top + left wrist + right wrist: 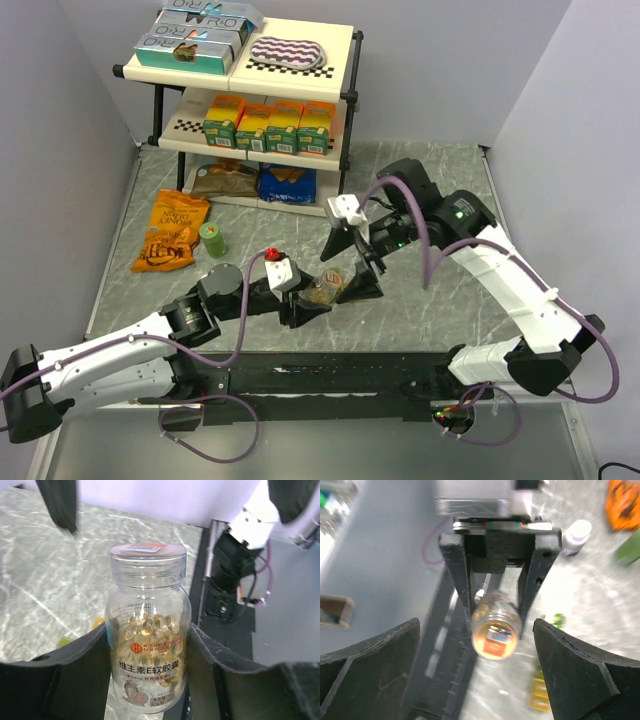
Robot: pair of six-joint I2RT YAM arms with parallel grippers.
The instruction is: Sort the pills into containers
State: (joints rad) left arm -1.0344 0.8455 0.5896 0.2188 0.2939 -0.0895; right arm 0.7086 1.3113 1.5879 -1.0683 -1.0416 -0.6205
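While the left gripper (149, 645) is squeezing a clear pill bottle (147, 630) between its two fingers (75, 670), one pressing on each side of the body, the right gripper (352, 268) is hanging just in front of the bottle's cap (495, 640) with its own fingers (375, 665) spread wide and nothing between them. From where I'm standing the sorting isn't looking begun: the cap is sitting on the bottle, the golden capsules (150, 625) are all lying inside it, and I'm seeing no pill loose anywhere. So I'm guessing the cap is the job in hand, with the open fingers needing to close round it and twist, and every compartment is waiting to be filled after that. The containers (541, 692) are lying on the table (50, 555) below the left fingers and a little to one side, showing only as a green patch and a yellow end past the bottle. From above, the two grippers are covering most of the strip. I'm not managing to tell whether its lids are up or down, and the right wrist view is blurring badly.
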